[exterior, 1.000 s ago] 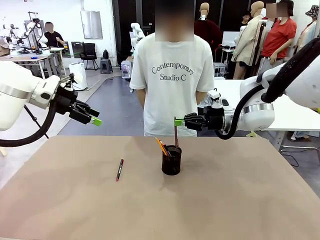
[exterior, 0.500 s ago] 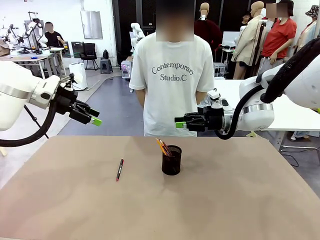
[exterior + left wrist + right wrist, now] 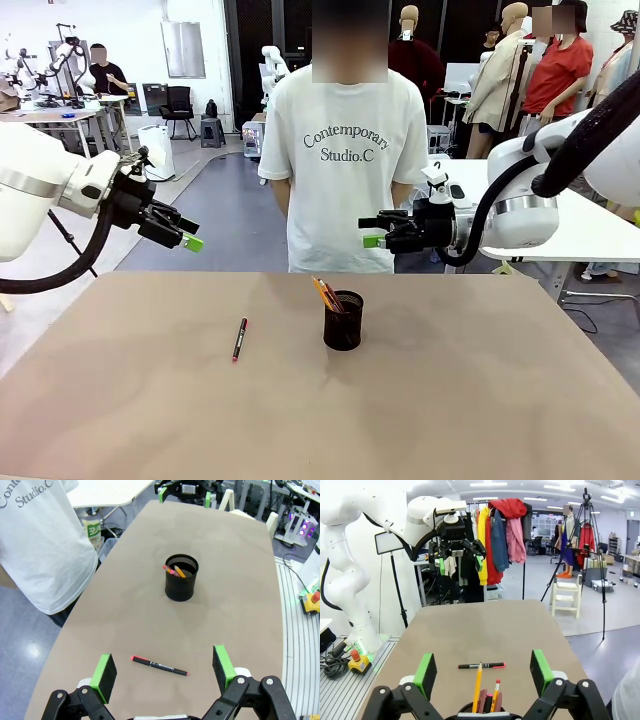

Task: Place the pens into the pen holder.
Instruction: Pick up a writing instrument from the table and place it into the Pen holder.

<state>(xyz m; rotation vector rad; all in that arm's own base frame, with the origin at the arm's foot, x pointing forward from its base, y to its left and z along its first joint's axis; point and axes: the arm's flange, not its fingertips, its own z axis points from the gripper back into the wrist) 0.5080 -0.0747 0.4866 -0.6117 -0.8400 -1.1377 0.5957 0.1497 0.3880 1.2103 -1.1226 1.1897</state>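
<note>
The black mesh pen holder point(image 3: 343, 321) stands mid-table with an orange-yellow pencil point(image 3: 321, 292) and a pinkish-brown pen point(image 3: 482, 700) leaning inside it. A black pen with red ends point(image 3: 240, 339) lies flat on the table to its left. My right gripper point(image 3: 368, 232) hovers open and empty above and just right of the holder point(image 3: 480, 711). My left gripper point(image 3: 190, 233) hangs open high over the table's far left edge. In the left wrist view, the black pen point(image 3: 159, 665) lies between my left gripper's point(image 3: 164, 667) fingers, far below them, with the holder point(image 3: 181, 577) beyond.
A person in a white T-shirt point(image 3: 345, 160) stands at the far edge of the brown table point(image 3: 480, 400), right behind the holder. In the right wrist view, the left arm's gripper point(image 3: 457, 555) shows across the table.
My right gripper has opened and let the pinkish-brown pen drop into the holder, then drawn back to the right and slightly up. The left arm has not moved.
</note>
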